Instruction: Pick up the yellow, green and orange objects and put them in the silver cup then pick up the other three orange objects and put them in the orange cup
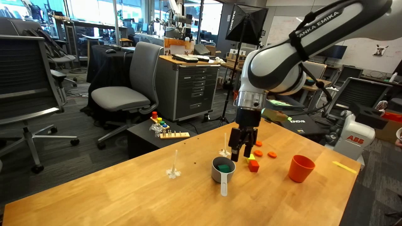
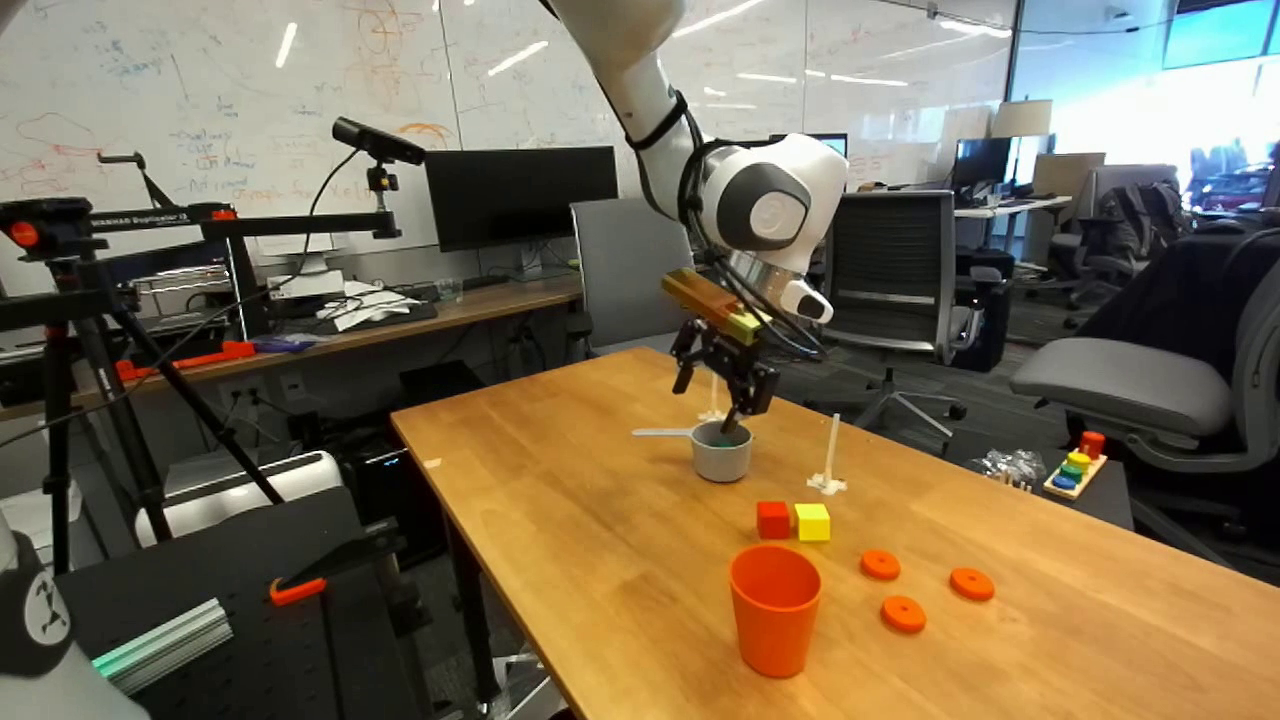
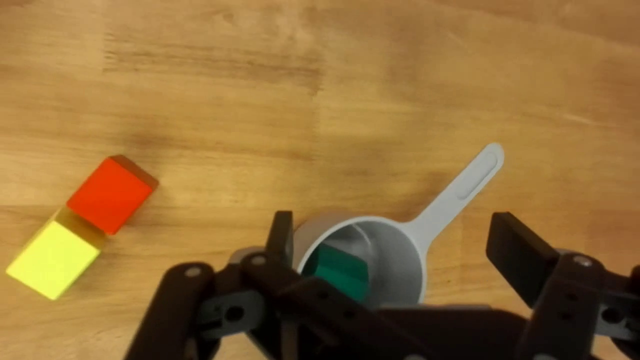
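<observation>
Three flat, round orange discs (image 2: 903, 614) lie on the wood-grained table (image 2: 580, 500) near the smooth, tapered orange cup (image 2: 776, 615). The red cube (image 3: 111, 195) sits just beside the yellow cube (image 3: 54, 260). The green block (image 3: 342, 272) rests inside the grey handled cup (image 2: 721, 464). The claw (image 3: 399, 246) is spread near this cup.

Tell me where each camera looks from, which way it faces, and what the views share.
Exterior view: sits on the handle side of the grey cup, looking over the table toward a drawer cabinet; arm and gripper show.
Exterior view: sits closest to the orange cup, facing a whiteboard; arm and gripper show.
Wrist view: mounted on the arm, looking down at the grey cup and green block; fingers show.
Both exterior views share table, arm and both cups.
</observation>
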Controlling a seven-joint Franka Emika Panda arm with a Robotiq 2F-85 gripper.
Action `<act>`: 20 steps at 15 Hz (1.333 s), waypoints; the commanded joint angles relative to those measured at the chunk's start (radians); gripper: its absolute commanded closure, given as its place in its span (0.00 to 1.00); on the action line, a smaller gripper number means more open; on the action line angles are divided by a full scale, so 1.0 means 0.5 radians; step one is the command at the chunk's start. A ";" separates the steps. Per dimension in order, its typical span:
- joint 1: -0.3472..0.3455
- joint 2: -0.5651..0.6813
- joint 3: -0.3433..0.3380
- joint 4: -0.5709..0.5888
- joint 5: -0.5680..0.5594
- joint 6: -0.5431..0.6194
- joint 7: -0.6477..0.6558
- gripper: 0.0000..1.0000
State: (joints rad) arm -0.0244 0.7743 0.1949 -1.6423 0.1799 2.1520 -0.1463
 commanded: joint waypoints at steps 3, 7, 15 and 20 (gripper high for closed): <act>0.009 -0.074 -0.036 0.012 0.018 -0.369 -0.193 0.00; 0.003 -0.087 -0.047 0.013 0.008 -0.508 -0.241 0.00; 0.230 -0.050 -0.230 0.153 -0.671 -0.785 -0.203 0.00; 0.189 0.026 -0.166 0.158 -0.668 -0.588 -0.294 0.00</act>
State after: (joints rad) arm 0.0722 0.7515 0.1026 -1.5908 -0.1633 1.8219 -0.2624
